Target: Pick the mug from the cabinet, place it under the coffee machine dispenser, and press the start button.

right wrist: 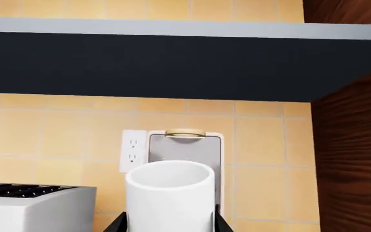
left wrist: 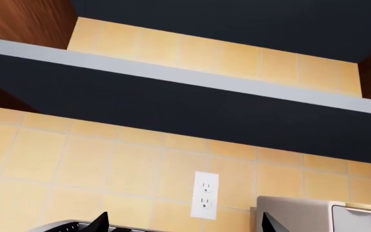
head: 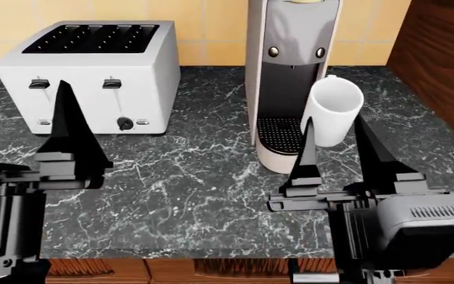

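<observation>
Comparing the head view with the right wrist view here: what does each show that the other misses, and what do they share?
Head view only: the marble counter, the dispenser's drip tray and the left claw.

Right wrist view only: the wall outlet and the dark shelf overhead.

Both: the right claw's fingertips, the mug, the coffee machine and the toaster.

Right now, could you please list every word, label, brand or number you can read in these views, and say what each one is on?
None can be read.
The toaster shows no lettering on its front.
The coffee machine carries two plain knobs, no brand or label.
The mug is plain white.
The wall outlet bears no text.
</observation>
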Tool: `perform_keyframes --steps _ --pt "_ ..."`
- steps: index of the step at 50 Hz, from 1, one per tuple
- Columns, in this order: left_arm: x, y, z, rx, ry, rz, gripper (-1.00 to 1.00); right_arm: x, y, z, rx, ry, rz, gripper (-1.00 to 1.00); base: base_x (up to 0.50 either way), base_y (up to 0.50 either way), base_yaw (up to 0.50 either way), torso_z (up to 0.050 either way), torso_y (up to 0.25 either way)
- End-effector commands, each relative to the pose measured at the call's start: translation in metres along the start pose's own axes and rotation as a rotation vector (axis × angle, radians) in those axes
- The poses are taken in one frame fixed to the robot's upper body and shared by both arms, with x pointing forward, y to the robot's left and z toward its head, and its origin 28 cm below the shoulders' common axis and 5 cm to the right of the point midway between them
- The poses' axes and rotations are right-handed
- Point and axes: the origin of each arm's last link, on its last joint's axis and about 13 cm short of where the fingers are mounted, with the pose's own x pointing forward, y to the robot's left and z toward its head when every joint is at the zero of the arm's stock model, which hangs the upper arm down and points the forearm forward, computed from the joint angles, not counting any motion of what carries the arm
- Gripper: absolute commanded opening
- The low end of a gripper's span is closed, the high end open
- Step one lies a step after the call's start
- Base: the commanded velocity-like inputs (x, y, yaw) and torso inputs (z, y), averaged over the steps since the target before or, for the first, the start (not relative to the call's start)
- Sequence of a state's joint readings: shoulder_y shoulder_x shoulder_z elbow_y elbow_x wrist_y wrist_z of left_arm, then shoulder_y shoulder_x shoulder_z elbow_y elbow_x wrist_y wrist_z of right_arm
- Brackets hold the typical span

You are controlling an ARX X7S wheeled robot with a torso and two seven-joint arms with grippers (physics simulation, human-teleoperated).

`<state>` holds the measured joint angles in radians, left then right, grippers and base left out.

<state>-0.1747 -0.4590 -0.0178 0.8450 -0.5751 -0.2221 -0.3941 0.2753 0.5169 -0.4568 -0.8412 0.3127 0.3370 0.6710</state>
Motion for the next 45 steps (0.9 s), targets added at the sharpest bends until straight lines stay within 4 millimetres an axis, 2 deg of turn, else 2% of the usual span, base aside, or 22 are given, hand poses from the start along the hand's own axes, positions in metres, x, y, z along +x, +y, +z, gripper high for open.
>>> perform_keyframes --steps 1,16,35,45 --pt "0.002 0.001 0.002 -0.001 -0.006 0.007 1.0 0.01 0.014 -0.001 -0.048 0.088 -0.014 -1.0 0.0 0.0 0.0 0.0 0.0" --pt "0.003 0.001 0.001 0.0 -0.006 0.011 1.0 0.012 0.02 0.001 -0.061 0.126 -0.066 -1.0 0.0 0.0 0.0 0.001 0.001" --pt "0.003 0.001 0.001 -0.002 -0.007 0.016 1.0 0.021 0.024 -0.02 -0.151 0.169 -0.077 -1.0 0.0 0.0 0.0 0.0 0.001" --pt "0.003 0.001 0.001 -0.003 -0.005 0.015 1.0 0.031 0.023 -0.02 -0.127 0.183 -0.057 -1.0 0.0 0.0 0.0 0.0 0.0"
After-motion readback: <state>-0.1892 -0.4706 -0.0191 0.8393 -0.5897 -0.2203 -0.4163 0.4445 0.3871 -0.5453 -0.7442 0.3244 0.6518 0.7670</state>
